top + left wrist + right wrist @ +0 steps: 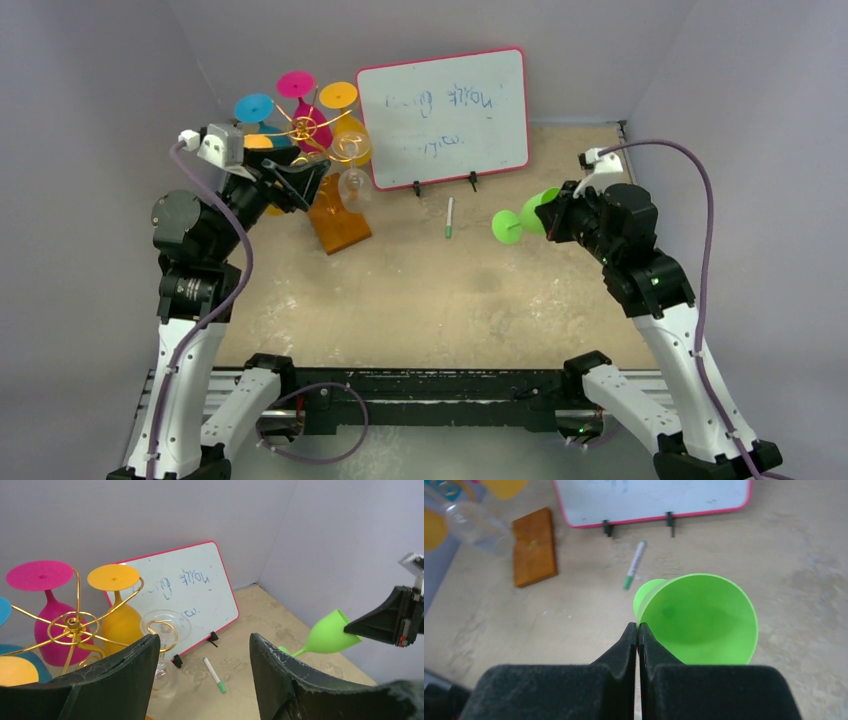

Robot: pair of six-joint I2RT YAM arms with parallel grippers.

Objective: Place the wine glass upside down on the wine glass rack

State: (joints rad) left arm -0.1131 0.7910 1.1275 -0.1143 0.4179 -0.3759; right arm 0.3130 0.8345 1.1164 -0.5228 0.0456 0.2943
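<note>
At the right centre of the top view, the right gripper (548, 214) is clamped on the rim of a bright green wine glass (518, 222). In the right wrist view its 2 black fingers (621, 650) press together with the wall of the green bowl pinched between them. The open mouth faces the camera and the round foot shows beyond it. The glass lies on its side in the grip, with stem and foot pointing toward the middle of the top view. It is well apart from the rack.

Toward the upper left of the top view stands the wine glass rack (305, 128), a gold wire tree with curled arms on a central post, mounted on a brown rectangular wooden base (338, 225). Glasses hang upside down from its arms, among them a pink glass (45, 630), an orange glass (117, 625), a blue glass (253, 107) and a clear glass (167, 672).

The left gripper (292, 184) sits just beside the rack, at its lower left in the top view. Its 2 fingers (125, 680) stand wide apart, and the left wrist camera looks out through the gap between them.

A pink-framed whiteboard (443, 115) with faint writing leans at the upper centre, propped on 2 small black feet. A white marker with a green cap (449, 217) lies on the sandy tabletop (420, 300) in front of it, between the wooden base and the green glass.
</note>
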